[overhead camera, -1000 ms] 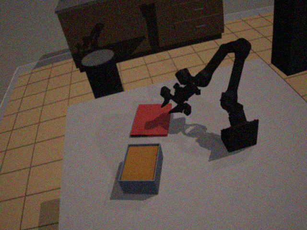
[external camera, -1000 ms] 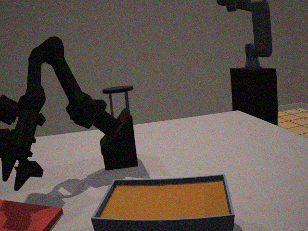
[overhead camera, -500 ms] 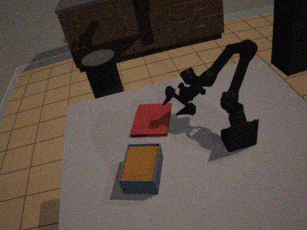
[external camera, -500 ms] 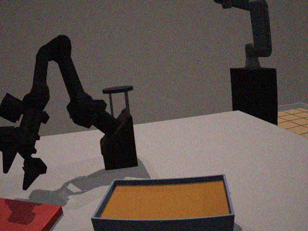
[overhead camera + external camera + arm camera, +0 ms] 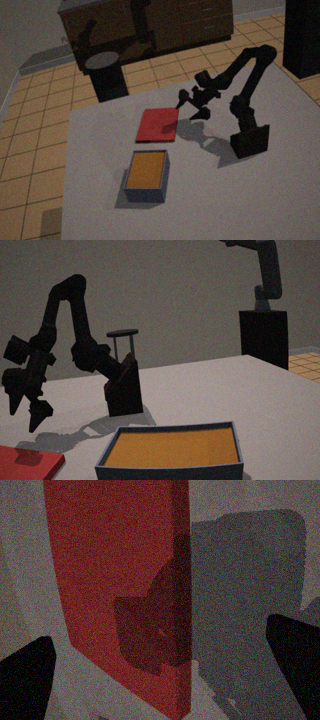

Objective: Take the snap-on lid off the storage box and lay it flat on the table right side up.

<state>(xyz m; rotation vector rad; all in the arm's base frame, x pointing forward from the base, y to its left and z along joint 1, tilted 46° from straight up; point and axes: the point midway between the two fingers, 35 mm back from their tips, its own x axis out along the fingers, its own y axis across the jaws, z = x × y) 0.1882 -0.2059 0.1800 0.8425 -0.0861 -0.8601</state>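
Observation:
The red lid (image 5: 155, 124) (image 5: 23, 467) (image 5: 110, 545) lies flat on the table, with its smooth face up, beside the box and apart from it. The storage box (image 5: 147, 195) (image 5: 170, 473) is blue-grey, stands upright and open on the table, and shows an orange surface inside. My gripper (image 5: 183, 113) (image 5: 21, 423) (image 5: 162, 638) is wide open and empty. It hangs above the table by the lid's edge nearest the arm's base, and its shadow falls partly on the lid. The lid's underside is hidden.
The arm's base (image 5: 249, 142) (image 5: 125, 395) stands on the table (image 5: 232, 201) (image 5: 206, 395). Beyond the table are a round-topped stool (image 5: 102, 60) (image 5: 122, 333), a brown cabinet (image 5: 180, 23) and, on a black pedestal (image 5: 263, 338), another arm (image 5: 271, 271).

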